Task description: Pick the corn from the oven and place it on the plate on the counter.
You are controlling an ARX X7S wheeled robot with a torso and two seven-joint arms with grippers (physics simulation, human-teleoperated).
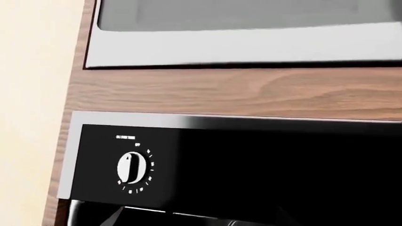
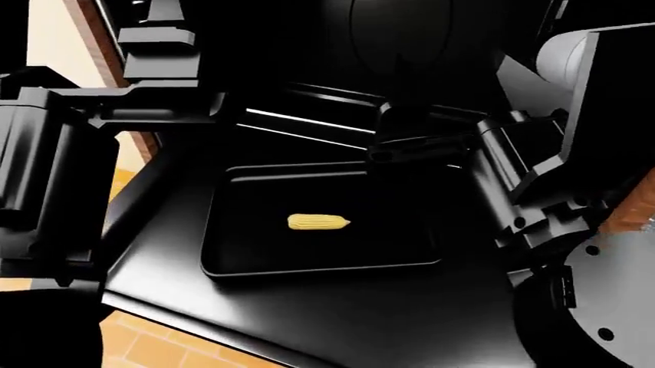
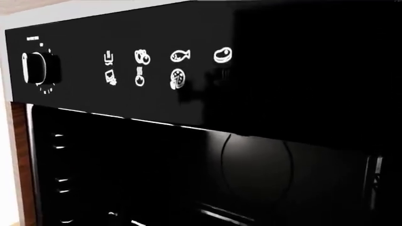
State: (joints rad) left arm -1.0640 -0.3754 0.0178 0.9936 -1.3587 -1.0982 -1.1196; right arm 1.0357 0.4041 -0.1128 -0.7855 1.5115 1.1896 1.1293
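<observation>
The corn, a short yellow cob, lies on its side in the middle of a shallow black tray. The tray rests on the glossy black oven's lowered door, in front of the dark cavity. My left arm's black end hangs above and left of the tray. My right gripper is a dark shape just past the tray's far right corner, well above the corn. Black on black hides how either pair of jaws stands. Neither wrist view shows its fingers. The plate and the counter are out of view.
The left wrist view shows the oven's control panel with a white knob, a wood strip and a silver appliance above. The right wrist view shows the panel's icons and the cavity's rack rails. Orange floor lies below the door.
</observation>
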